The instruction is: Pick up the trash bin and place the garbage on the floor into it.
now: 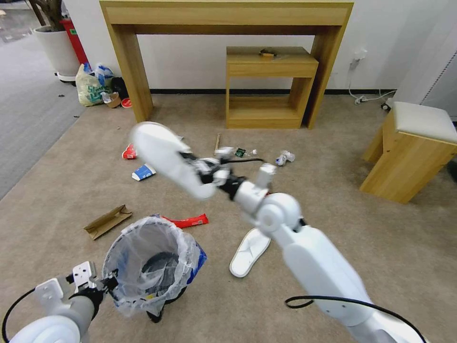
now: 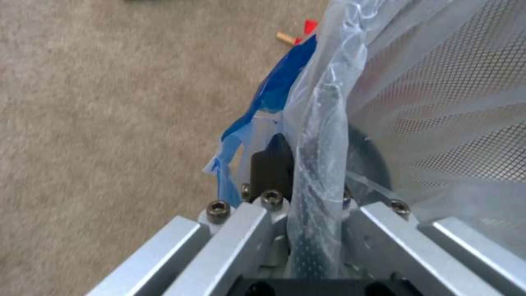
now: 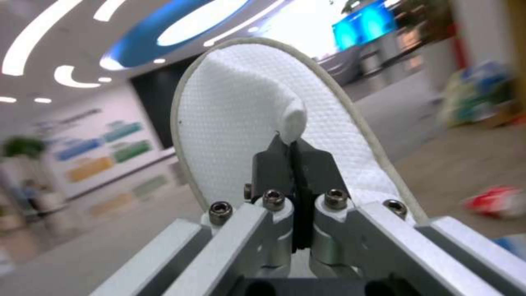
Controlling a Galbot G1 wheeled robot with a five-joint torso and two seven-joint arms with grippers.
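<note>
My left gripper [image 1: 105, 281] is shut on the near rim of the trash bin [image 1: 152, 259], a black bin lined with a clear bag, and holds it over the floor [image 1: 390, 247]. The left wrist view shows a dark finger [image 2: 271, 164] pressing the bagged rim [image 2: 323, 123]. My right gripper [image 1: 212, 174] hangs mid-air beyond the bin, shut on a white slipper [image 1: 162, 152]; its tips pinch the slipper [image 3: 241, 119]. Garbage lies on the carpet: another slipper [image 1: 250, 251], a red wrapper [image 1: 188, 221], cardboard [image 1: 107, 221], a blue-white cup [image 1: 144, 172], a red cup [image 1: 128, 152] and crumpled paper [image 1: 284, 157].
A wooden desk [image 1: 228, 19] and a small shelf unit [image 1: 269, 88] stand at the wall. A cushioned wooden stool [image 1: 412, 150] is at the right. A pale-yellow shopping bag [image 1: 90, 85] and a plant pot [image 1: 57, 47] sit at the far left beside grey carpet.
</note>
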